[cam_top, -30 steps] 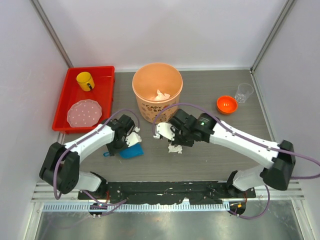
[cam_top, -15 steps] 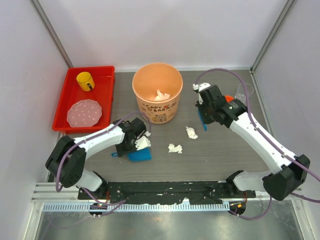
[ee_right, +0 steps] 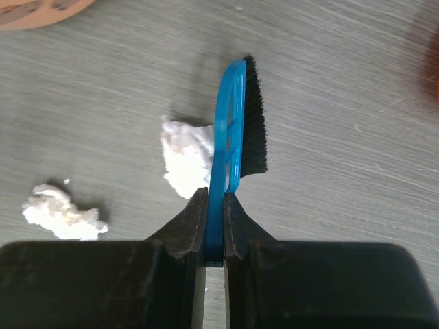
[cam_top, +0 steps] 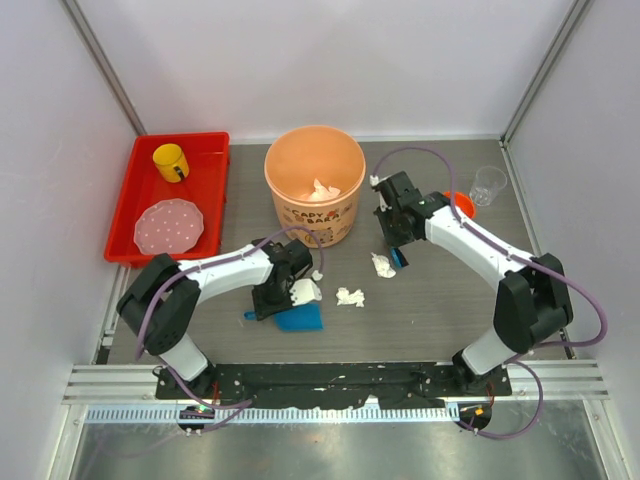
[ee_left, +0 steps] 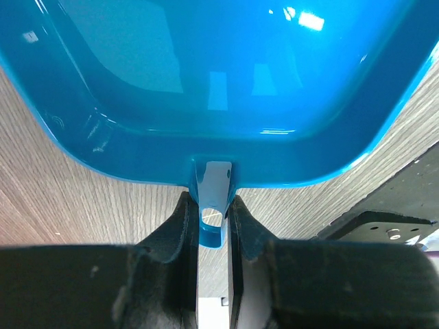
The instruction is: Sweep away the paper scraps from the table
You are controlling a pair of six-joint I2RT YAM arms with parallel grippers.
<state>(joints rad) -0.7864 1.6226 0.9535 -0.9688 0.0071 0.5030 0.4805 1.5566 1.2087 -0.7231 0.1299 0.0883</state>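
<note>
Two white paper scraps lie on the table [cam_top: 450, 290]: one [cam_top: 382, 265] just left of the blue brush [cam_top: 400, 257], the other [cam_top: 349, 296] nearer the front. My right gripper [cam_top: 393, 225] is shut on the brush handle [ee_right: 218, 205]. The black bristles [ee_right: 254, 123] face right, away from the scraps, with one scrap [ee_right: 185, 161] against the brush's left side and the other [ee_right: 62, 212] further left. My left gripper [cam_top: 272, 300] is shut on the handle [ee_left: 211, 205] of a blue dustpan [cam_top: 298, 318], which lies flat on the table left of the scraps. The pan [ee_left: 219, 89] fills the left wrist view.
An orange bucket [cam_top: 314, 185] with paper inside [cam_top: 323, 189] stands at the back middle. A red tray [cam_top: 215, 190] at back left holds a yellow cup [cam_top: 170, 161] and a pink plate [cam_top: 168, 226]. An orange bowl [cam_top: 458, 205] and a clear cup [cam_top: 488, 184] sit at back right.
My right arm lifted the brush away to the back right, then brought it down just right of a scrap. My left gripper slid the dustpan right and toward the front.
</note>
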